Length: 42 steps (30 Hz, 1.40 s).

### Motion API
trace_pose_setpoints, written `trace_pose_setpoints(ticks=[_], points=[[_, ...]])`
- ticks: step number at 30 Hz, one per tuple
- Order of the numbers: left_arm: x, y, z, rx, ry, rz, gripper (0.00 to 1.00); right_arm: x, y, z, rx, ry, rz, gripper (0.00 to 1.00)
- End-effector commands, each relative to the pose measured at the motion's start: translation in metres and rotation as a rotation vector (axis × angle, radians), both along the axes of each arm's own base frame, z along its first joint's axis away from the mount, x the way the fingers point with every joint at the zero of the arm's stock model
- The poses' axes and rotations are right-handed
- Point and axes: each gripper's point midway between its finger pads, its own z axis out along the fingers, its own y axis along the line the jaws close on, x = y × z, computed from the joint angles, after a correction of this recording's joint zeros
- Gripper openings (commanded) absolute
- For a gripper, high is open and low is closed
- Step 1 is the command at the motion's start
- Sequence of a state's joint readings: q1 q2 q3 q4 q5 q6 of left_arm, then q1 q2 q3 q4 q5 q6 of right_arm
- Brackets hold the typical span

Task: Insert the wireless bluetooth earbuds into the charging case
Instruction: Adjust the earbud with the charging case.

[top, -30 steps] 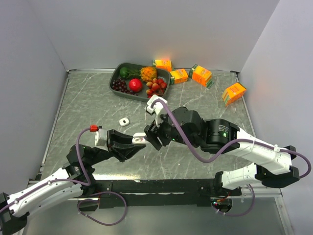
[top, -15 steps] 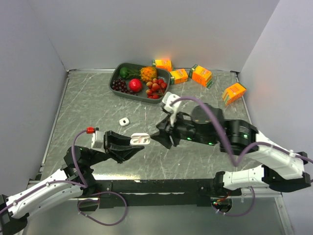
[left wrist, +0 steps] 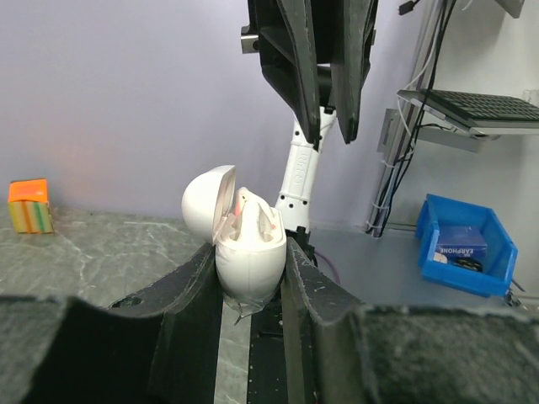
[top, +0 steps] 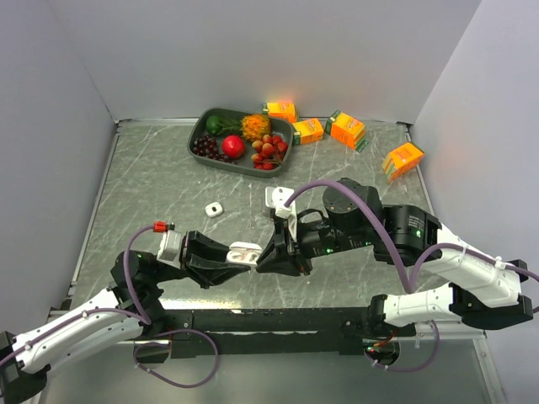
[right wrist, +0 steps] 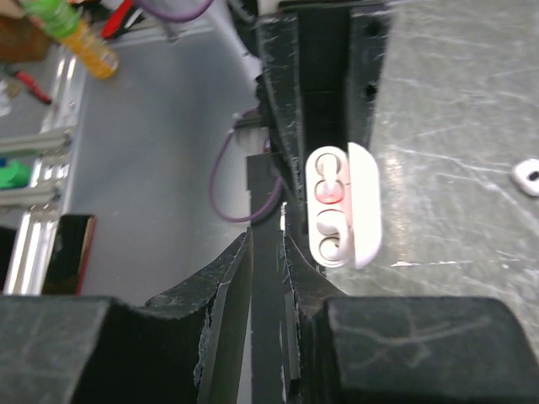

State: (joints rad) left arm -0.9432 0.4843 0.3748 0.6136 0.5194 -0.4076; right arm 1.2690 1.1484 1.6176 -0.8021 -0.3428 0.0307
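Grey marbled table (top: 152, 185), pale walls on three sides, and both arms meet high over the near half. At the far edge sits a dark tray (top: 200, 128) of fruit: dark grapes, a red round one, something orange and spiky, a bit of green. Four orange cartons (top: 347, 129) lie scattered beside it, their print too small to read.

The only clear writing is in the left wrist view: beyond the table, a blue bin (left wrist: 438, 220) holds a box (left wrist: 461, 250) marked "EARPHONE".

Now the action. The left gripper (top: 242, 257) has the white case (left wrist: 250, 265) clamped between its fingers, lid swung open. The right wrist view looks straight into it: two wells, with the earbuds (right wrist: 330, 237) seated inside and a pinkish glow at the upper one.

The right gripper (left wrist: 330, 126) hangs just above the open case, its jaws drawn narrow with only a slim gap between them. Whether anything is pinched there, I cannot tell.

One small white piece (top: 213, 209) lies loose on the table, well apart from the case.
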Motion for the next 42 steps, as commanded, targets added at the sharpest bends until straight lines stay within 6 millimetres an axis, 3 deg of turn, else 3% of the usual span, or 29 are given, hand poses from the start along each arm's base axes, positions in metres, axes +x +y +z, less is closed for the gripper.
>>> trace_pose_setpoints(ticks=[1,25,35,42], points=[[-0.013,0.006,0.022,-0.058,-0.051,-0.045,0.01,-0.016,-0.003,0.007,0.035,0.016,0.101,0.24],[-0.018,0.006,0.032,-0.074,-0.055,-0.075,0.01,0.027,0.005,-0.02,-0.081,-0.013,-0.109,0.27],[-0.017,0.007,0.033,-0.075,-0.056,-0.07,0.01,0.039,-0.001,-0.015,-0.079,-0.041,-0.189,0.4],[-0.013,0.006,0.033,-0.072,-0.041,-0.049,0.01,0.04,-0.005,-0.012,-0.057,-0.043,-0.204,0.42]])
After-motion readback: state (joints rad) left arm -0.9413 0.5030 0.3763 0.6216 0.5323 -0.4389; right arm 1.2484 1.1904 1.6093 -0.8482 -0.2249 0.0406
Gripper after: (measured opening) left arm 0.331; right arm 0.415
